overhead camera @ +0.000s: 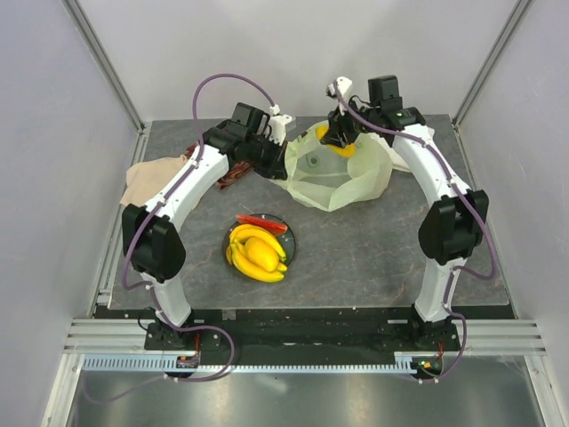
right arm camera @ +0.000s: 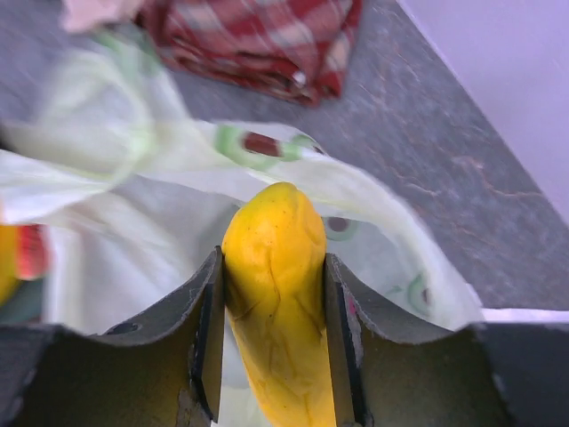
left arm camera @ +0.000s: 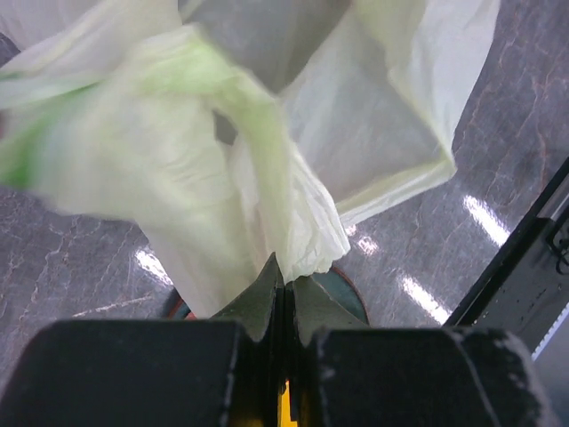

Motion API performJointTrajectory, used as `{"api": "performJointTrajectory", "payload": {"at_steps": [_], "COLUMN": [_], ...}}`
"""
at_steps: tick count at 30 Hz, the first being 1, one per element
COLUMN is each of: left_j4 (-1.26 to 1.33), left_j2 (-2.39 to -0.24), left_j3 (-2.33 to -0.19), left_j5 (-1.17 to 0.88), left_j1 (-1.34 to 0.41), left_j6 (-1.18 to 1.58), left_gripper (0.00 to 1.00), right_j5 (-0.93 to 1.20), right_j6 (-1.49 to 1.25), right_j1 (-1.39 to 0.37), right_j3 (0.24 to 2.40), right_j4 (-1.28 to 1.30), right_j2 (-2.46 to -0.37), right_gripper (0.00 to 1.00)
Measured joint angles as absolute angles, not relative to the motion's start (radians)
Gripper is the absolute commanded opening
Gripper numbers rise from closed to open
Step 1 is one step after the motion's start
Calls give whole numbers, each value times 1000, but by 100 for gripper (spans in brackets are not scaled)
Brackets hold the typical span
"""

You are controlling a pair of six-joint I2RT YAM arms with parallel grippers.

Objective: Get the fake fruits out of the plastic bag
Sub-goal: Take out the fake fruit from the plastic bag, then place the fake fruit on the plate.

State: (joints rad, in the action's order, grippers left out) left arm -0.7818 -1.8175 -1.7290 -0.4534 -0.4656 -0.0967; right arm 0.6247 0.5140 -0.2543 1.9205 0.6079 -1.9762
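The pale yellow-green plastic bag [overhead camera: 342, 173] lies open at the back middle of the table. My left gripper [overhead camera: 277, 149] is shut on the bag's left edge [left arm camera: 293, 222] and holds it up. My right gripper [overhead camera: 340, 140] is shut on a yellow oblong fruit [right arm camera: 277, 302] just above the bag's back rim; the fruit also shows in the top view [overhead camera: 336, 142]. A dark plate [overhead camera: 286, 242] in front of the bag carries a banana bunch [overhead camera: 242, 258], another yellow oblong fruit [overhead camera: 260, 253] and a red watermelon slice [overhead camera: 260, 222].
A red checked cloth [right arm camera: 258, 40] lies to the left of the bag, with a beige cloth [overhead camera: 147, 178] at the table's left edge. A white towel [overhead camera: 425, 135] lies under the right arm. Frame posts stand at the back corners.
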Motion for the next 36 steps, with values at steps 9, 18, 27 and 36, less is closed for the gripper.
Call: {"api": "performJointTrajectory", "payload": {"at_steps": [9, 18, 27, 36], "left_j4": [-749, -736, -729, -723], "left_j2": [-1851, -1941, -1967, -1922], "left_j3": [-1833, -1917, -1938, -1901], "left_j5": [-435, -463, -596, -631], "left_j1": [-444, -374, -270, -257], "left_j6": [7, 81, 153, 163], "left_gripper": [2, 2, 2, 2], "right_j5": [836, 801, 716, 606], "right_j6": [199, 252, 316, 105], "right_j1": [-198, -333, -720, -801], "right_j3": [1896, 1765, 1725, 1681], "right_j4": [642, 697, 743, 687], "right_j2": [-1952, -1729, -1595, -1812], "right_gripper": [30, 30, 28, 25]}}
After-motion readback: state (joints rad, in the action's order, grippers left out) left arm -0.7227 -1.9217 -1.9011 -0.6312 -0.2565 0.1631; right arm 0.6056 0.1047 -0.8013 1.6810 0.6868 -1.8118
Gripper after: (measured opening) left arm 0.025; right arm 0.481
